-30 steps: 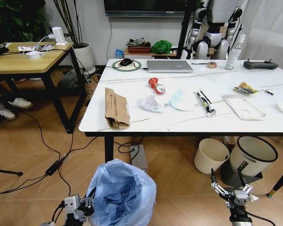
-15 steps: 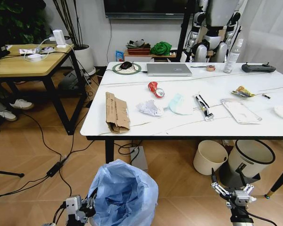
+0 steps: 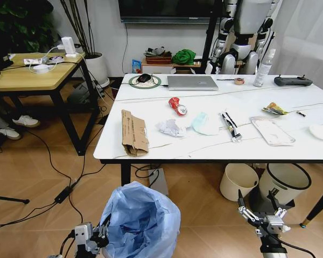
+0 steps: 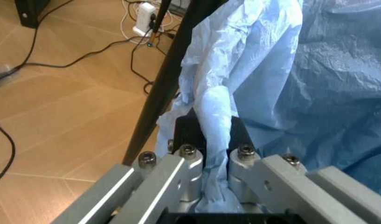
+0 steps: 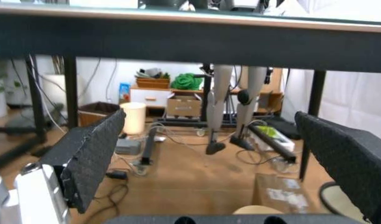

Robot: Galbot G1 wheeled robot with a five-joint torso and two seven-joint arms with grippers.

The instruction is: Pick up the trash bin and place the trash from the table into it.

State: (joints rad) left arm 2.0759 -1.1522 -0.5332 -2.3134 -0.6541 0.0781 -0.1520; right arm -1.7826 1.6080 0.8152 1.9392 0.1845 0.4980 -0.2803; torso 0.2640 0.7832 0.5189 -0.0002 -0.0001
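The trash bin (image 3: 142, 223), lined with a crinkly blue bag, stands on the floor in front of the table (image 3: 151, 151). My left gripper (image 3: 99, 236) is shut on the bin's edge. In the left wrist view its fingers (image 4: 188, 163) pinch the blue bag (image 4: 327, 84). My right gripper (image 3: 257, 207) hangs open low on the right, away from the bin; its black pads (image 5: 91, 154) stand wide apart below the tabletop. The trash lies on the table: brown cardboard (image 3: 134, 132), red can (image 3: 177, 105), tissue (image 3: 170, 127), face mask (image 3: 205, 123), wrappers (image 3: 272, 130), white disc (image 3: 320, 131).
A cream round bin (image 3: 239, 180) and a white bin with black rim (image 3: 284, 183) sit under the table's right half. A laptop (image 3: 192, 82) and a spray bottle (image 3: 262, 67) stand at the table's far side. A wooden desk (image 3: 27, 72) and floor cables (image 3: 59, 188) lie to the left.
The whole picture has shifted a little, so the camera has moved. The bin and both grippers keep their places relative to me.
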